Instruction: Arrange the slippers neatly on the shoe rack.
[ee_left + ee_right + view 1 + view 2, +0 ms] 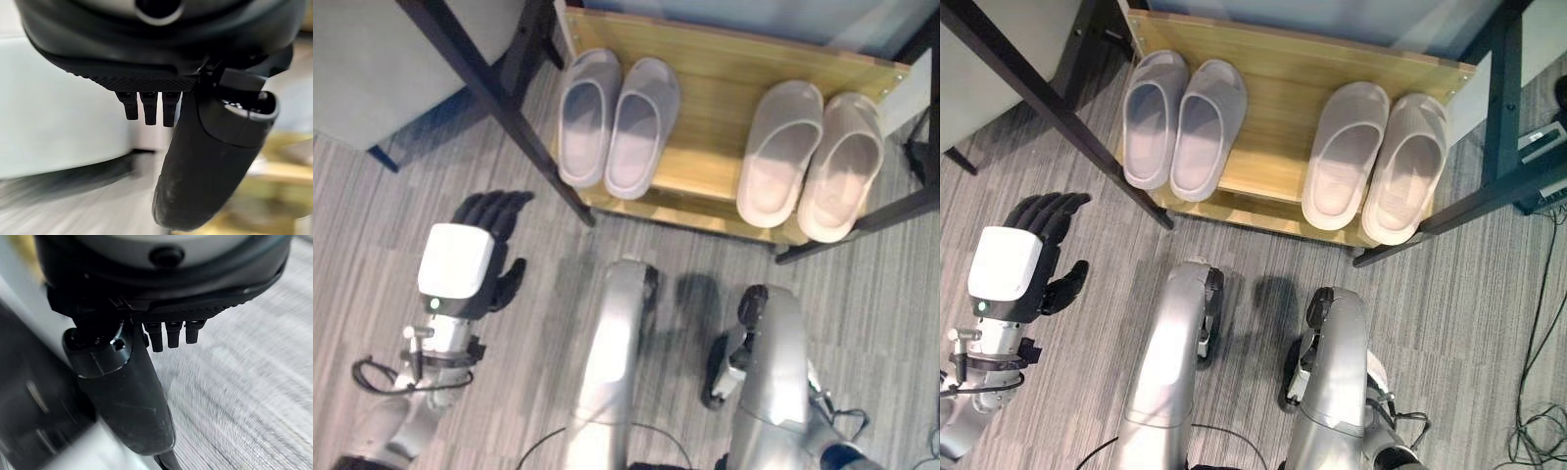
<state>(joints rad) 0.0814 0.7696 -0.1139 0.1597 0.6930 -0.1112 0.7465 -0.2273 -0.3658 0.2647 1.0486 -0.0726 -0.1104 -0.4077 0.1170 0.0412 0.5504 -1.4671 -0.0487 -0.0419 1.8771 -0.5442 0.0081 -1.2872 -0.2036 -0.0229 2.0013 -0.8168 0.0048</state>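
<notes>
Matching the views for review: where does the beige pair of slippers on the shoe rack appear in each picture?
Left eye view: beige pair of slippers on the right part of the shelf.
Right eye view: the same pair, again right of the grey pair of slippers.
Left wrist view: left hand and blurred surroundings, pair not identifiable.
Right wrist view: right hand over carpet.
Shared landmark: the wooden shelf.

Two pairs of matt, smooth foam-like slippers, lilac-grey (615, 122) and pale beige (811, 162), lie on a light wooden shelf board (715, 103) with visible grain; dark matt metal frame bars (494, 98), ribbed grey carpet floor (372, 235) beneath
</notes>
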